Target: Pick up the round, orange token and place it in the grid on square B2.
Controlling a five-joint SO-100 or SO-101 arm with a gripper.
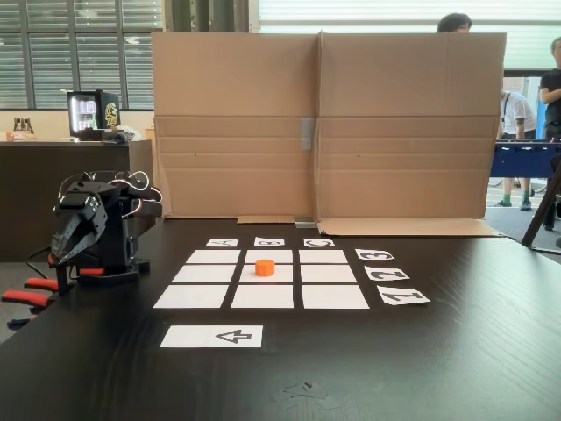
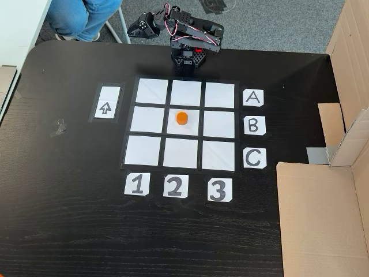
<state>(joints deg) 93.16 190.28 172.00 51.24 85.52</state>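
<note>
Orange against white paper, the token (image 2: 181, 118) sits upright in the centre cell, square B2 (image 2: 192, 128), of the grid (image 2: 151, 91), so by the look of it your placing is already done and the arm is folded at the table's far edge in the overhead fixed view. Your gripper (image 1: 65, 247) hangs well apart from the token, to its left in the low fixed view, fingers seemingly closed on nothing, though I cannot tell for sure. Labels read A, B, C (image 2: 253, 125) and 1, 2, 3 (image 2: 175, 186); a separate strip (image 2: 106, 108) shows an arrow.
</note>
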